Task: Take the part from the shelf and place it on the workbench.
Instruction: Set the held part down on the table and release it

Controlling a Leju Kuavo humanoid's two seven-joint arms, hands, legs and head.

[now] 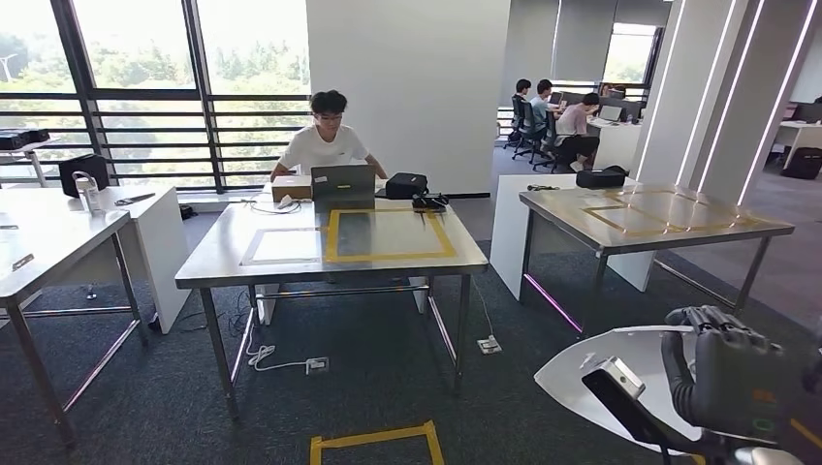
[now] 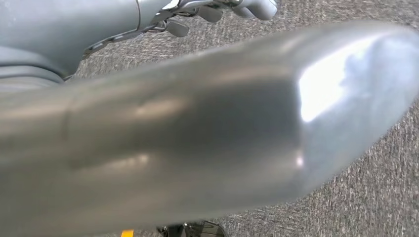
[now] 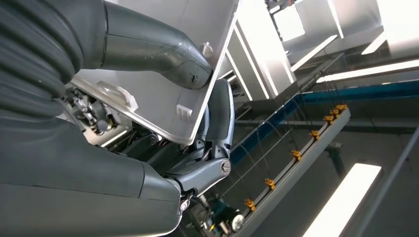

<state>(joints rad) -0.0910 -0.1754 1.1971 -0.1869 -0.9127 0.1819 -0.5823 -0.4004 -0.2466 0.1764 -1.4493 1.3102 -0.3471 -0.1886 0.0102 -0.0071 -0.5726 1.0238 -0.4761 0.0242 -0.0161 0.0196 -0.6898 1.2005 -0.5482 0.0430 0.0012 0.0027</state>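
Gripping a flat white part (image 1: 620, 373) in the right hand (image 1: 737, 373), well short of the steel worktop (image 1: 291, 262); left hand's (image 2: 217, 10) state unclear.

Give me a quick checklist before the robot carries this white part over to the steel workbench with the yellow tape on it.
1. Part in hand: the right hand grips the flat white plastic part, thumb on one face and fingers on the other: ok.
2. Landing spot: the yellow-taped rectangle on the steel workbench is bare: ok.
3. Workbench clutter: a grey laptop, a cardboard box and a black bag sit at the far edge, outside the tape: ok.
4. People: a person in a white shirt sits right behind the workbench: not ok, keep watch.
5. Left hand free: cannot tell.
6. Floor path across the dark carpet: white cables lie under the workbench: not ok.
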